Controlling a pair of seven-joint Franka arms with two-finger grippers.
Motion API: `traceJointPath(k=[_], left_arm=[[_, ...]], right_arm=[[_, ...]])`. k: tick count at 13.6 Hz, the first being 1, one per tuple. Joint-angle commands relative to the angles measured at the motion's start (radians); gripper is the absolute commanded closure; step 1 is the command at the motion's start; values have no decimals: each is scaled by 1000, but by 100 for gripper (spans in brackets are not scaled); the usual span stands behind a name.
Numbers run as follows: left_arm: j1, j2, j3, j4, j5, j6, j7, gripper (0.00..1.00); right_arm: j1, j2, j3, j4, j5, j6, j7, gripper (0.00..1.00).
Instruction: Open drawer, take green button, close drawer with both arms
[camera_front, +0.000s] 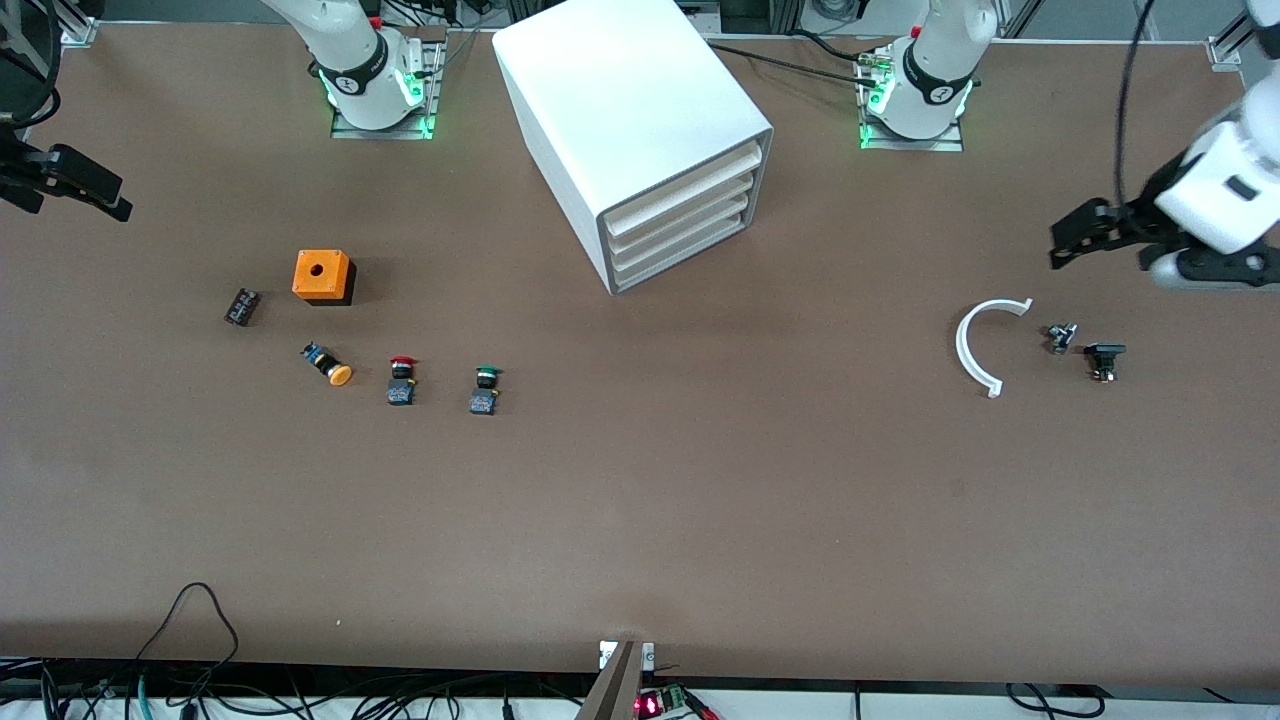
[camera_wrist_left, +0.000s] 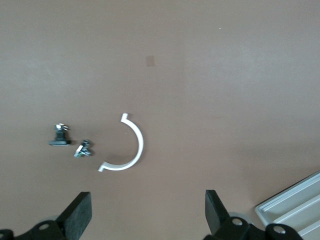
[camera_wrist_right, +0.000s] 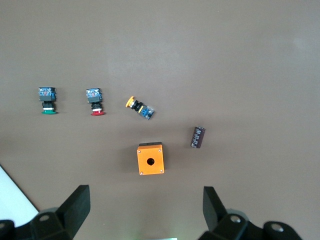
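**A:** At the foot of the white cabinet (camera_front: 620, 110), pointing out the drawer (camera_front: 680, 247): lying fully shut, flush with the three upper drawers, nothing hooked on its front edge yet.

**B:** And locating the button (camera_front: 485, 388)?

**A:** Standing out on the bare table (camera_front: 700, 500), not inside any drawer. Sitting nearer the front camera than the cabinet, toward the right arm's end, just beside the red-capped button (camera_front: 402, 380). Showing again in the right wrist view (camera_wrist_right: 47, 100), green cap plainly visible.

**B:** Marking the grippers?

**A:** Marking the left gripper (camera_front: 1062, 245) first: hovering over the left arm's end of the table, near the white arc (camera_front: 978, 345), fingers spread wide and holding nothing. Then marking the right gripper (camera_front: 105, 200): hovering over the right arm's end, near the black component (camera_front: 241, 306), equally spread and empty.

**B:** Judging the step in hand?

**A:** Probably opening the drawer, not yet begun. Advising as follows:
- Coming in low and square to the drawer's front.
- Catching only the lowest lip, never the one just above it.
- Pulling along the cabinet's own slanted line, not along the table's edge.
- Steadying the cabinet's top with the other arm, the light shell likely sliding otherwise.
- Stopping short of full travel, so as not to tip the tray out.
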Motion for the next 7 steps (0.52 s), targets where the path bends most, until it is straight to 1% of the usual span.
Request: traceJointPath(k=[1, 3, 5, 7], left_arm=[[-7, -17, 23, 50, 29, -66, 87, 0], [-7, -28, 40, 59, 31, -72, 112, 0], [-7, -39, 43, 59, 29, -72, 116, 0], [-7, -45, 46, 50, 29, -72, 121, 0]], right_arm=[[2, -59, 1, -79, 9, 40, 1, 0], [5, -53, 4, -67, 7, 16, 4, 0], [5, -58, 0, -57, 9, 17, 13, 0], [8, -43, 4, -55, 4, 19, 8, 0]])
